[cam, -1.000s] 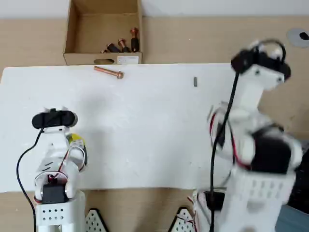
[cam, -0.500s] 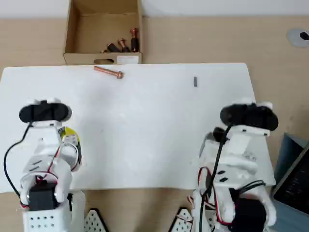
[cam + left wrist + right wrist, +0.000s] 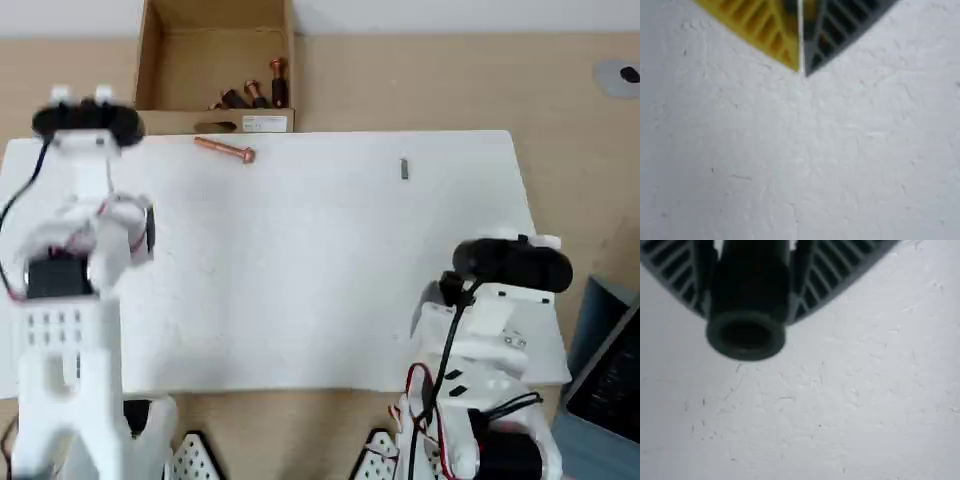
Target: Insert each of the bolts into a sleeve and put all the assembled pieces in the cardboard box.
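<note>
High view: the left arm is standing tall at the left edge of the white sheet, and the right arm is crouching low at near right. A copper bolt is lying on the sheet just before the cardboard box, with assembled pieces inside.

Left wrist view: the left gripper is pinching closed on nothing above the sheet.

Right wrist view: the right gripper is clamping a black sleeve.

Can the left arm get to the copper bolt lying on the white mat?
Probably yes. The copper bolt lies bare on the white mat, on the left arm's side, with nothing in between. The left hand is shut, so it would need to open first.
</note>
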Robot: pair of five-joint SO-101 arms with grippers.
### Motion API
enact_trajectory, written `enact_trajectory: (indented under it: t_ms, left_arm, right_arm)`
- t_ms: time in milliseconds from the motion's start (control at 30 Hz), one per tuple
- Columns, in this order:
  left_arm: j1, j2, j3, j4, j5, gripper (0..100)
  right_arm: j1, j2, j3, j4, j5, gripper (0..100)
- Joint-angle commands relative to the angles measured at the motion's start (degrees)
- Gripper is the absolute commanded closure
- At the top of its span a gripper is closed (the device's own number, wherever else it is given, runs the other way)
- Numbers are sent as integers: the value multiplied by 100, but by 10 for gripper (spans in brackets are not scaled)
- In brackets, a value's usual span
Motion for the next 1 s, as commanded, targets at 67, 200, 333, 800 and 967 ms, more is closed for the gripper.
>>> enact_trajectory:
  t_ms: [67, 200, 333, 800, 967]
  left_arm:
    - [-18, 1771, -1705, 0, -448, 999]
    - [-9, 2756, -2523, 9, -897, 998]
    - [202, 3451, -3051, 18, -1653, 998]
    - [695, 4541, -3332, -35, -4255, 955]
    - [703, 5042, -3719, 9, -4932, 954]
  right_arm:
    - [-31, -40, 4, -158, 18, 989]
    - [-22, -75, 154, -158, 18, 989]
    - [-22, -303, 453, -290, -97, 989]
    - [-22, -822, 787, -448, -97, 989]
    - [-22, -822, 787, -448, -97, 989]
